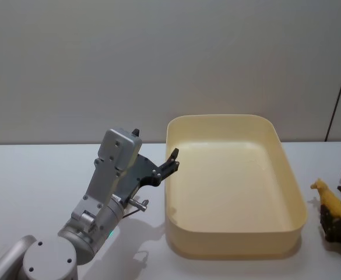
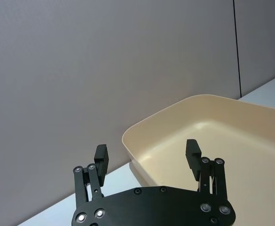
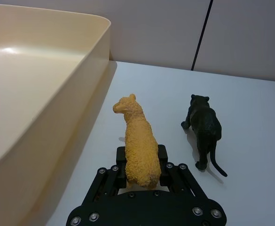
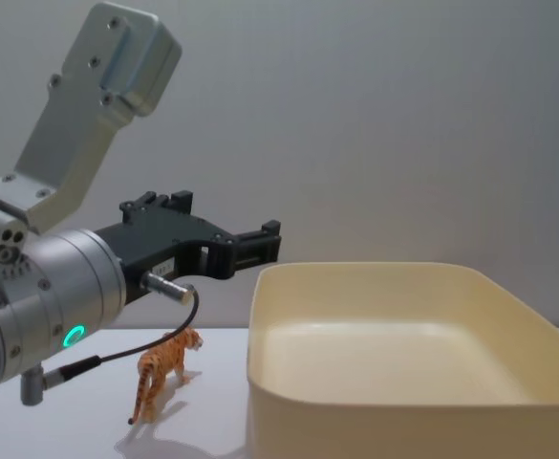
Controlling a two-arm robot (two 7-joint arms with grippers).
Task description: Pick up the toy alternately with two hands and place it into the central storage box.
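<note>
- Hovering above the table (image 1: 30, 175), the left gripper (image 2: 146, 151) hangs just beside the left wall of the storage box (image 1: 234, 245), its fingers (image 2: 101, 157) spread wide with nothing between them.
- The cream box stands mid-table, its inside bare.
- The right gripper (image 3: 142, 157) sits low, right of the box, its fingers (image 3: 162, 155) pressed against the flanks of a yellow toy animal (image 3: 137, 136) near the box's right wall.
- A black panther toy (image 3: 203, 125) stands just beside the yellow one, not touching it, on the side away from the box.
- A tiger toy (image 4: 164, 368) stands on the table left of the box, beneath the left arm.
</note>
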